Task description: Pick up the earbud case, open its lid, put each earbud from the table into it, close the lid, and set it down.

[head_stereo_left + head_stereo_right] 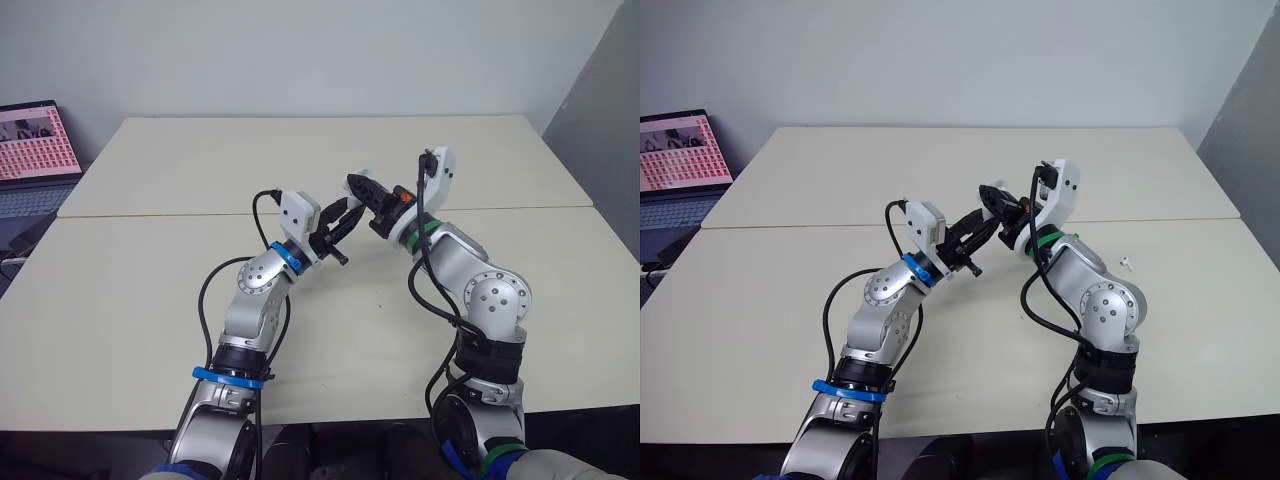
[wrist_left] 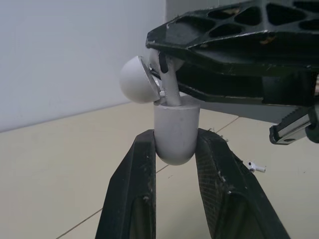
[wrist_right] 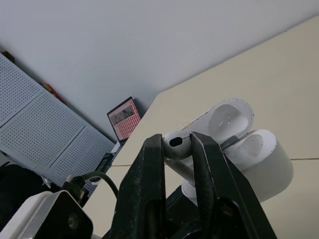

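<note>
My left gripper (image 2: pixel 175 145) is shut on the rounded body of the white earbud case (image 2: pixel 174 124), held above the table's middle with its lid (image 2: pixel 137 79) swung open. My right gripper (image 3: pixel 177 143) is shut on a white earbud (image 3: pixel 174 145), head pinched between the fingers and stem (image 2: pixel 172 94) reaching down into the case's opening. From the head, both grippers meet tip to tip: the left gripper (image 1: pixel 340 222) and the right gripper (image 1: pixel 365 192). A second earbud (image 1: pixel 1126 264) lies on the table to the right of my right arm.
Two cream tables (image 1: pixel 150 300) butt together, with a seam running across. An open laptop (image 1: pixel 35 150) sits off the far left corner. A grey wall stands behind, and a dark panel (image 1: pixel 610 130) at the right.
</note>
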Motion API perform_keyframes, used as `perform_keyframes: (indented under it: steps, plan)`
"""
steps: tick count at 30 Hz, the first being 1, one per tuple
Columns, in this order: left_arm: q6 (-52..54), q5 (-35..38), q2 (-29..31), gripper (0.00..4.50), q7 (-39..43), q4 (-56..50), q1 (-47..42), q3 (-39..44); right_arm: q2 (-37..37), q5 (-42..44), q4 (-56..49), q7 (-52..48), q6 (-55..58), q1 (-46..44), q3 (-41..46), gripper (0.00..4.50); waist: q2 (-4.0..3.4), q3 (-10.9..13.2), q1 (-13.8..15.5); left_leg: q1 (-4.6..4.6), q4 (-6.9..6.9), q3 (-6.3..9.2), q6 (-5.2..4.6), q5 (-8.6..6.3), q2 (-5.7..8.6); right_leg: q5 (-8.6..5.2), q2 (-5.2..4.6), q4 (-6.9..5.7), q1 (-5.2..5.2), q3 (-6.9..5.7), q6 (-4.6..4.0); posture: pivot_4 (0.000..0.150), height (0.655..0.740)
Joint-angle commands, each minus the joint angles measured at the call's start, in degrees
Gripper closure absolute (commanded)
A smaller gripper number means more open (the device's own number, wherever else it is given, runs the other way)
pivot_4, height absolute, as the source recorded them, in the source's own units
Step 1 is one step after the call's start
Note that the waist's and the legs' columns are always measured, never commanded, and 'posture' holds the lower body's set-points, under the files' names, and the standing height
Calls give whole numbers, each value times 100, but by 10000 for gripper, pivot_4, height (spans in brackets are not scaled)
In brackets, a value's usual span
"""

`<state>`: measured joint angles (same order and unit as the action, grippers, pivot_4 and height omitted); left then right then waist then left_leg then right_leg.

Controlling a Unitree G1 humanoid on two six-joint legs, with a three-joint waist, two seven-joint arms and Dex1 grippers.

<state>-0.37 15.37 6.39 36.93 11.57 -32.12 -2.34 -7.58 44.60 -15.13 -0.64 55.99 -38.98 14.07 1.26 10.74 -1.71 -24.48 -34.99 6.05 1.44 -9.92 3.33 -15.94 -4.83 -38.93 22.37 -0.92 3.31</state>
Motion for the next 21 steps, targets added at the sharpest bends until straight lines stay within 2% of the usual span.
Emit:
perform_keyframes:
  steps: [1, 10, 18, 21]
  plan:
    - [-88, 62, -31, 37135, 18, -158, -161, 1, -97, 179, -63, 16, -196, -24, -60, 41122, 0, 0, 0, 0, 0, 0, 0, 0, 0, 0, 0, 0, 0, 0, 0, 1500, 7400]
    - [-57, 95, -68, 37135, 26, -174, -232, -6, -1, 124, -43, 73, -206, 122, -185, 41122, 0, 0, 0, 0, 0, 0, 0, 0, 0, 0, 0, 0, 0, 0, 0, 1500, 7400]
    - [-31, 105, -83, 37135, 47, -182, -243, -4, 99, 117, 31, 125, -366, 131, -230, 13853, 0, 0, 0, 0, 0, 0, 0, 0, 0, 0, 0, 0, 0, 0, 1, 1500, 7400]
    - [-17, 110, -87, 37135, 42, -195, -229, -4, 154, 135, 35, 119, -425, 115, -226, 13853, 0, 0, 0, 0, 0, 1, 0, 0, 0, 0, 0, 0, 0, -1, 1, 1500, 7400]
